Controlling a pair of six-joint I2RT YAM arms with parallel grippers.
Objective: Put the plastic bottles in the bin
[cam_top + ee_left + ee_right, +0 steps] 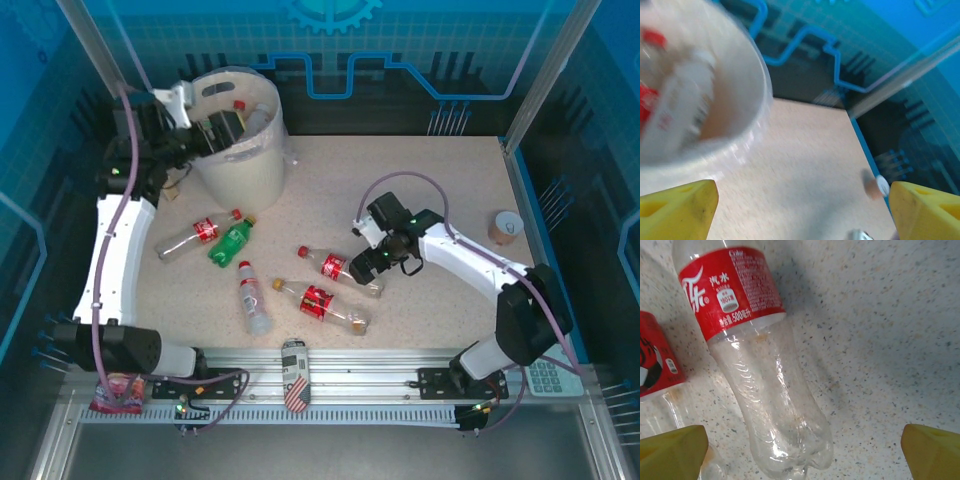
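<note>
The right gripper (802, 452), jaws wide, straddles a clear bottle (770, 405), with bare tabletop (880, 340) outside one jaw and a second red-labelled bottle (652, 360) crowding the other, while the left gripper (800, 210), likewise spread up over the bin's rim, seems to have bare, blurred tabletop ahead.
</note>
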